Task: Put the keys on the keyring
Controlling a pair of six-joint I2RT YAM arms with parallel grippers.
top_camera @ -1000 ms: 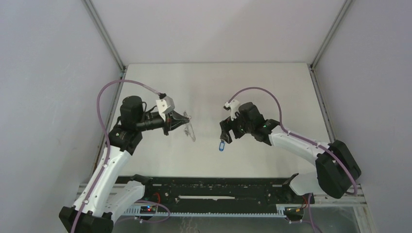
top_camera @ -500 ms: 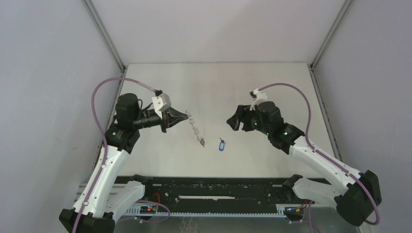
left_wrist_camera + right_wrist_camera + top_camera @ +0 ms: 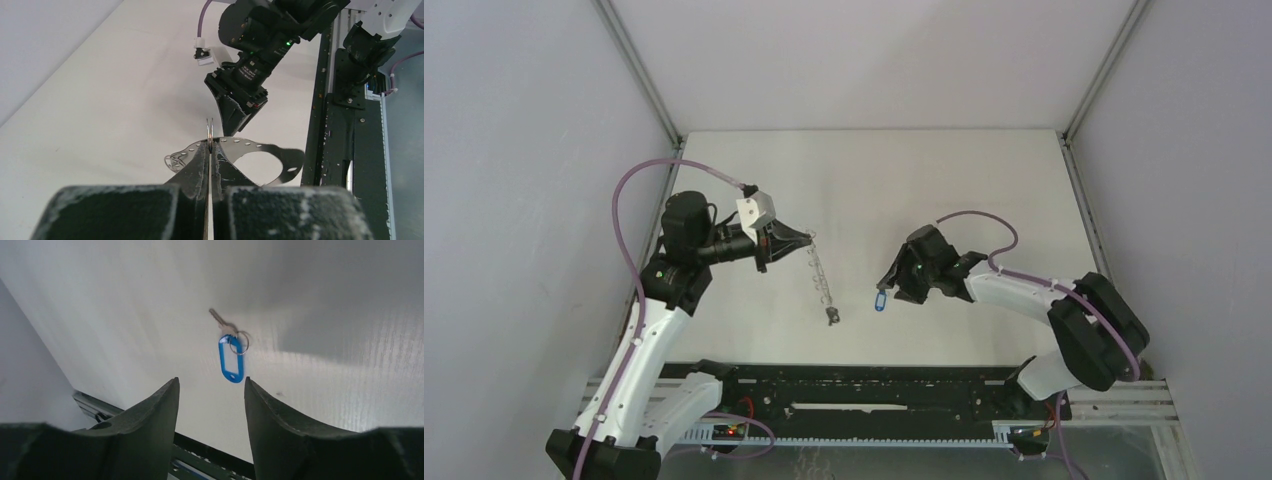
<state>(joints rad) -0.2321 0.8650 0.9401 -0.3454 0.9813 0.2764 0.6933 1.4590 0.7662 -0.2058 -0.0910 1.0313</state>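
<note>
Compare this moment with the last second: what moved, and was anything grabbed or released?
The right gripper swung back to the right, then returned and now hovers open over the blue key. The key lies on the table where it was, not gripped. The keyring has swung to hang lower from the left gripper, which stayed shut on it and hardly moved.

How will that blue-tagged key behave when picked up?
The blue-tagged key looks tiny beside the right gripper, so probably light. Lying flat on the table, it may slide when nudged. Jointed by a small ring, it would likely dangle.
</note>
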